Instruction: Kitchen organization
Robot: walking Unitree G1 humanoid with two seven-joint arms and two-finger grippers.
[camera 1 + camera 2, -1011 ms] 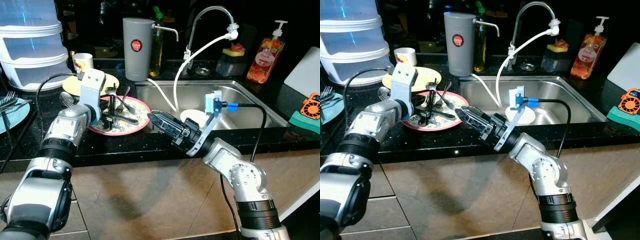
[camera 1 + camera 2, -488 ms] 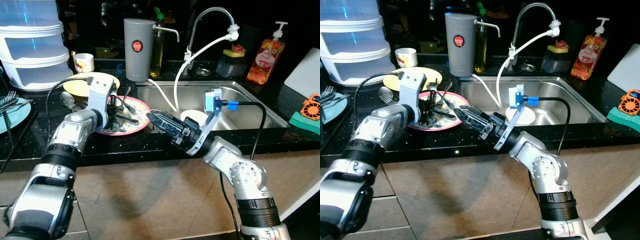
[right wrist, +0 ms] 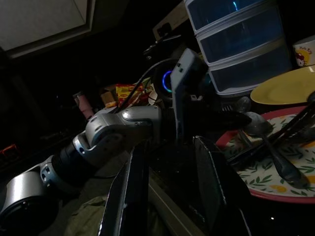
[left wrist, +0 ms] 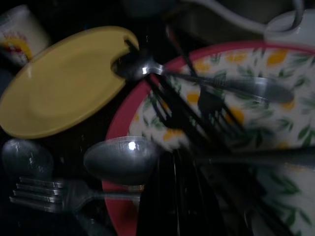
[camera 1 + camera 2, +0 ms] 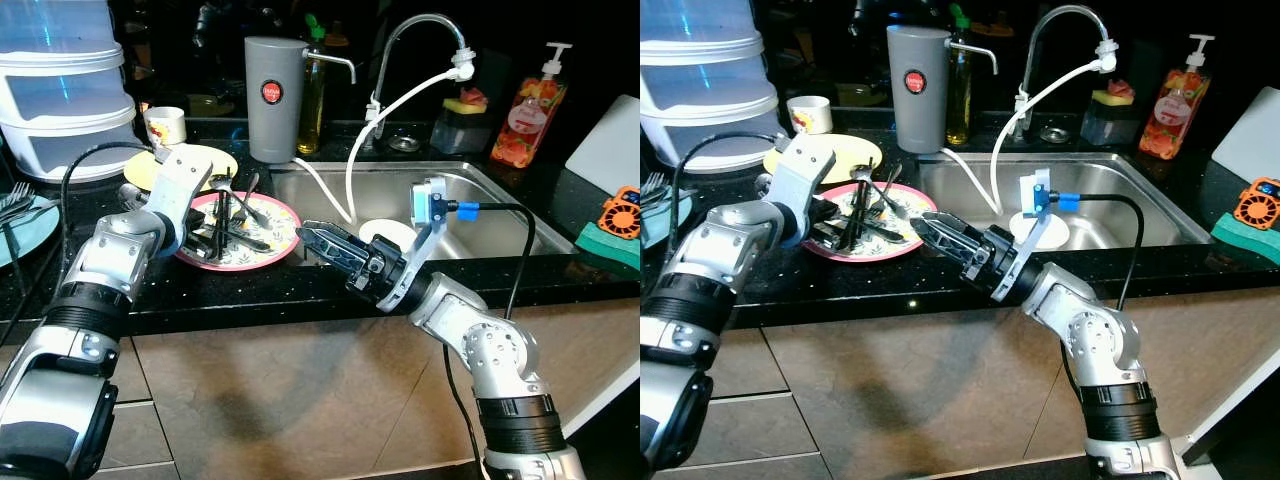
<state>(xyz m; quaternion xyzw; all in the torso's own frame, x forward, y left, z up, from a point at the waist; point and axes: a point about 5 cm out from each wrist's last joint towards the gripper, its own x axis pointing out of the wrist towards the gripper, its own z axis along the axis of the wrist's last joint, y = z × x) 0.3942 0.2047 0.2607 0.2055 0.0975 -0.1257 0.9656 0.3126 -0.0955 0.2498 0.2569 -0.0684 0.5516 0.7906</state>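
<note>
Your left claw (image 5: 205, 238) sits right over the cutlery (image 5: 240, 215) on the floral plate (image 5: 275, 235); its grip can't be judged. Your right claw (image 5: 318, 240), parted and empty, waits beside the plate.

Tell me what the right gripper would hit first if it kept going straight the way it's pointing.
Probably the left arm; the right gripper points at it, above the plate, though depth is unclear.

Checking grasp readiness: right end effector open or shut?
Open. The right end effector has its two black fingers apart with a clear gap, aimed toward the left arm.
</note>
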